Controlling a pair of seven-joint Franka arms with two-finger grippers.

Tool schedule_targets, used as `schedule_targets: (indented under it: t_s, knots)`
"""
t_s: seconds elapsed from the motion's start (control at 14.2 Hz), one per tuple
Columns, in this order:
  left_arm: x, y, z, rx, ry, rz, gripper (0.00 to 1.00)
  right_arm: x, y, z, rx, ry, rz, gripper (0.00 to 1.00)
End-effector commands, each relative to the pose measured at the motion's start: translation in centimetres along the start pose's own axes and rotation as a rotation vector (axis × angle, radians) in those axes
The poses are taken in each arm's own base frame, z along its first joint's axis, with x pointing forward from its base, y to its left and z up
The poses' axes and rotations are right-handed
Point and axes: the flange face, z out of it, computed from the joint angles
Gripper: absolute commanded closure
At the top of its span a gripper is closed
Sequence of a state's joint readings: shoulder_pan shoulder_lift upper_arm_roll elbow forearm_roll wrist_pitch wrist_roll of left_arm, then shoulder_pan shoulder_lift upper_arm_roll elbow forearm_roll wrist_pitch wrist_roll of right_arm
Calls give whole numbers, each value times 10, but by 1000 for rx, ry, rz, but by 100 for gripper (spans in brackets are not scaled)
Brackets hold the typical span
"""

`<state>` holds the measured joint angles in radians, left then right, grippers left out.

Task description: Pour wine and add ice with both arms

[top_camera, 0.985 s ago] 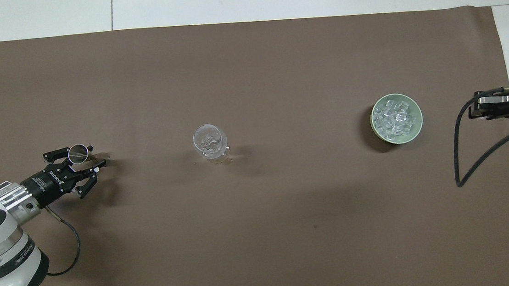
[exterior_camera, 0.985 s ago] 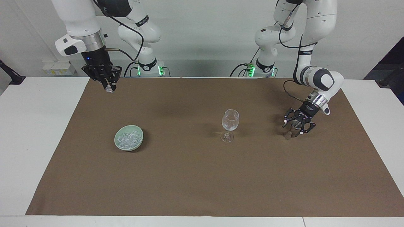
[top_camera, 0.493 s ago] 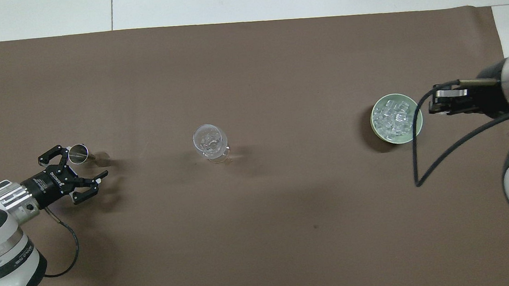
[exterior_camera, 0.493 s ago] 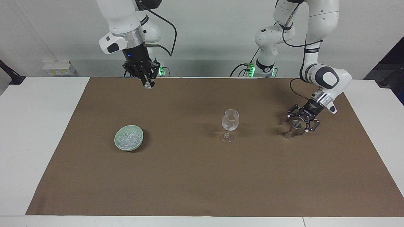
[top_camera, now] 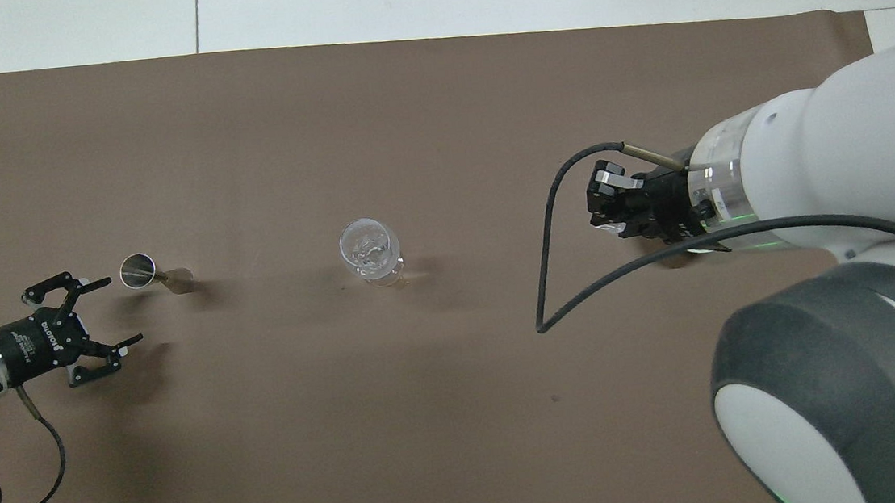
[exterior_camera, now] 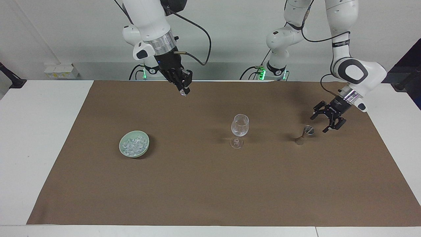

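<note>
- Right gripper (exterior_camera: 183,91) in the upper middle of the facing view, raised over the brown mat (exterior_camera: 210,184), fingertips pinched together on one small piece of ice (exterior_camera: 183,93).
- Same right gripper (top_camera: 609,201) at centre right of the overhead view, with the big white arm filling the lower right corner and hiding the bowl there.
- Pale green bowl (exterior_camera: 134,144) at lower left of centre in the facing view, resting on the mat, heaped with ice chunks (exterior_camera: 133,144).
- Wine glass (exterior_camera: 239,129) upright at mid-frame, apart from both grippers.
- Small metal jigger (exterior_camera: 308,130) standing on the mat at centre right of the facing view.
- Left gripper (exterior_camera: 329,119) just beside the jigger, fingers spread apart, holding nothing.
- White surface (exterior_camera: 36,131) showing around the mat.
</note>
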<state>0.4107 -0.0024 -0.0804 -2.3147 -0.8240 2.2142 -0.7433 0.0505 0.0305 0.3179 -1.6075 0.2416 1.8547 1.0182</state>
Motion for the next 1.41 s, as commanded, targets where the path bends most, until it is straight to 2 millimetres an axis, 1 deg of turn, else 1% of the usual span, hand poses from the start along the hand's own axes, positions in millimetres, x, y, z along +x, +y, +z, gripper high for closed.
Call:
schedule_targets:
  t_s: [0.0,0.07,0.14,0.28,0.35,0.42,0.49,0.56,0.63,0.7,0.84,0.91,0.99,1.06,1.13,1.2,1.27,1.34]
  knots:
    - [-11,29,-38,70,73,151,0,-16,-30,22,70,-19,119,100]
    - [-16,39,-50,94,103,203,0,-19,-38,30,90,-12,153,100]
    - [-23,50,-58,121,135,256,0,-26,-48,46,95,-14,160,100]
    - [-38,66,-74,158,207,358,0,-51,-69,84,82,24,95,100]
    - [-49,74,-82,177,222,422,0,-52,-75,99,94,32,119,100]
    - [-61,81,-88,193,222,484,0,-56,-85,103,118,28,131,100]
    - [-69,85,-98,211,218,535,0,-61,-89,109,110,33,115,100]
    - [-76,87,-105,239,225,588,0,-74,-93,122,89,43,80,100]
    - [-82,87,-113,268,239,638,0,-87,-98,142,66,42,60,100]
    - [-89,89,-118,284,245,684,0,-88,-103,148,62,55,46,100]
    - [-109,93,-124,334,261,768,0,-85,-111,153,70,63,44,100]
    - [-122,97,-126,357,272,801,0,-84,-113,158,66,62,49,100]
    - [-129,98,-127,372,278,821,0,-97,-115,169,52,61,23,100]
    - [-134,100,-131,378,280,858,0,-102,-118,177,52,69,7,100]
    - [-142,103,-134,389,270,900,0,-101,-119,182,57,70,11,100]
    - [-148,105,-140,404,262,941,0,-100,-124,179,70,70,10,100]
    - [-155,106,-143,442,270,1005,0,-98,-126,181,70,72,9,100]
    - [-166,107,-149,480,280,1087,0,-98,-127,182,70,71,8,100]
